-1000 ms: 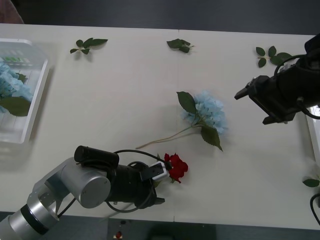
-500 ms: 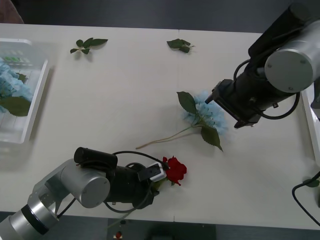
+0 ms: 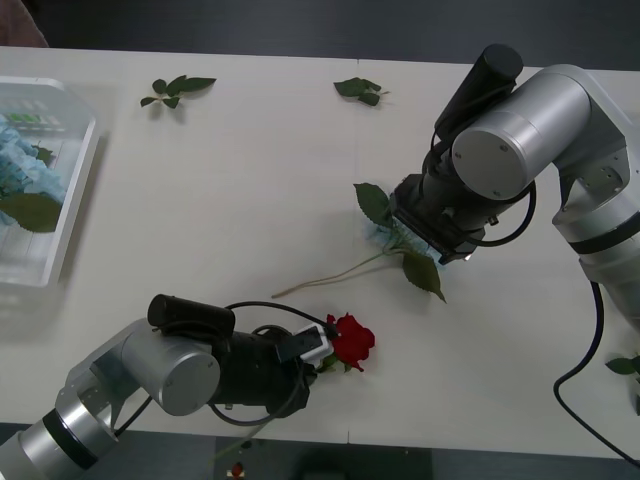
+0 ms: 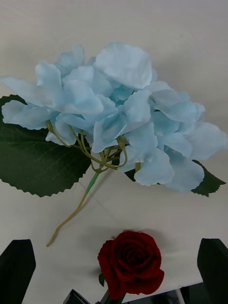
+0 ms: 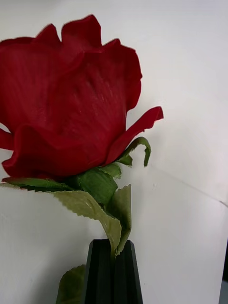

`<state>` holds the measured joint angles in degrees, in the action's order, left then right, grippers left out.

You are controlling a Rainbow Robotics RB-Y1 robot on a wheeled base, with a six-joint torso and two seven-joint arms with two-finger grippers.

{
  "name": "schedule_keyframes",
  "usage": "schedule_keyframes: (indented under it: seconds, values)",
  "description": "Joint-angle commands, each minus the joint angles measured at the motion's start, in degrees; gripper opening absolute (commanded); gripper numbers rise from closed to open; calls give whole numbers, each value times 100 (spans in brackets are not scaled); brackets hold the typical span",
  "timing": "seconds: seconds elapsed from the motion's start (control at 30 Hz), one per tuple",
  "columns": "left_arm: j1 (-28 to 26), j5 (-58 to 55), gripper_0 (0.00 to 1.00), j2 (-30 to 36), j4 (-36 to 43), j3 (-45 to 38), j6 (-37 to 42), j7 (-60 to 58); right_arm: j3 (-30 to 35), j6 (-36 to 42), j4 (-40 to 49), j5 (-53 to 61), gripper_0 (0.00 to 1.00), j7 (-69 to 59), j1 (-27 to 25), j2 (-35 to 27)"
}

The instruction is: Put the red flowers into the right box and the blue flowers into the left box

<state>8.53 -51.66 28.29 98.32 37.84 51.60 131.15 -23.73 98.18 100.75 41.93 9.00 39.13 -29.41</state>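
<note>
Bare table (image 3: 240,190) between the left box (image 3: 72,200) and the blue flower (image 4: 118,114) (red rose (image 3: 350,340) close by).

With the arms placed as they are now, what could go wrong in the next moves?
1. The right gripper, fingers open, hovers over the blue flower on the table. Its stem is thin, so closing on petals or a leaf may give a weak hold.
2. The left gripper is shut on the red rose just below the bloom. The rose lies close to the blue flower's stem, so moving either one might drag the other.
</note>
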Motion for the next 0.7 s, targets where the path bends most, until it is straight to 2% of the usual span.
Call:
schedule_keyframes:
  seconds: [0.03,0.43,0.7]
  values:
    - [132,-230,0,-113,152,-31,-133,86,-141,-194,-125,-106,100,-91,218,32]
    - [123,-705,0,-122,1005,-251,-264,51,-633,-924,-705,-238,100,14,235,41]
    - [123,-986,0,28,1286,-488,-475,130,-633,-941,-723,-229,100,111,262,-82]
